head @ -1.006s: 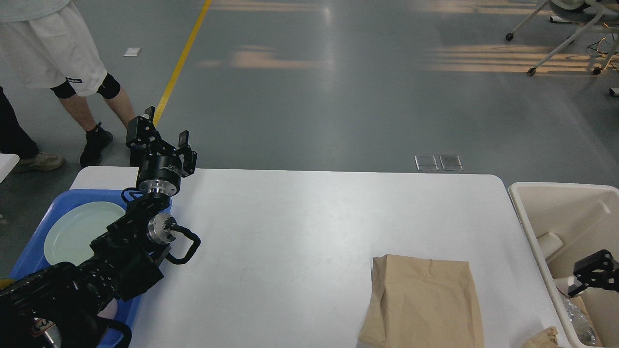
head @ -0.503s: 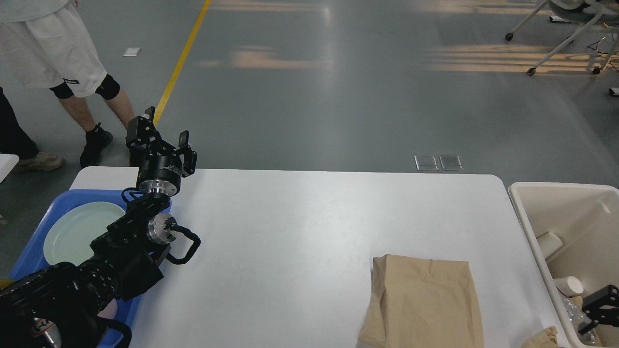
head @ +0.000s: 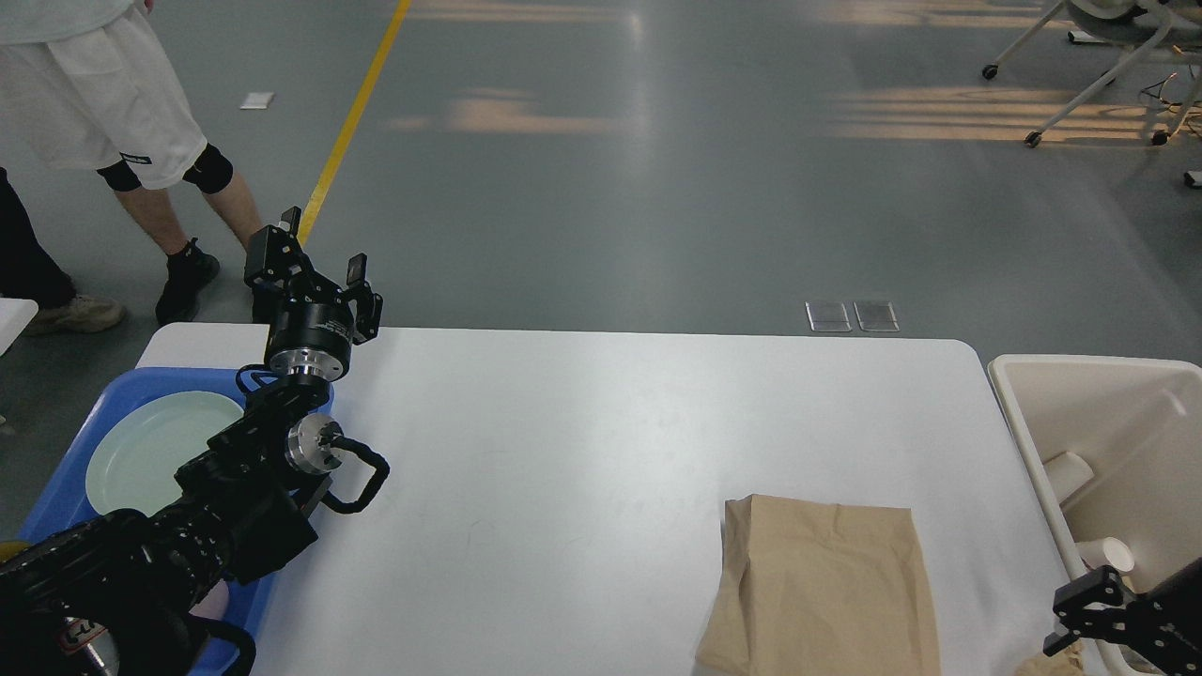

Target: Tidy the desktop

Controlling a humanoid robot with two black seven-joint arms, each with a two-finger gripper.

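The white desktop [head: 610, 422] fills the middle of the head view. A flat brown paper bag [head: 826, 582] lies on its near right part. A crumpled bit of brown paper [head: 1061, 654] shows at the bottom right edge. My left gripper [head: 319, 255] is open and empty, raised over the far left edge of the desktop. My right gripper [head: 1066, 620] is low at the desktop's near right corner, beside the bin; its fingers look apart and hold nothing.
A blue tray [head: 122, 383] at the left holds a pale green plate [head: 155, 441], partly under my left arm. A beige bin [head: 1080, 371] at the right holds white cups [head: 1066, 469]. A person [head: 141, 122] stands beyond the far left corner.
My right gripper has moved down and left, from over the bin to the desktop's near right corner. The left arm and the paper bag have not moved.
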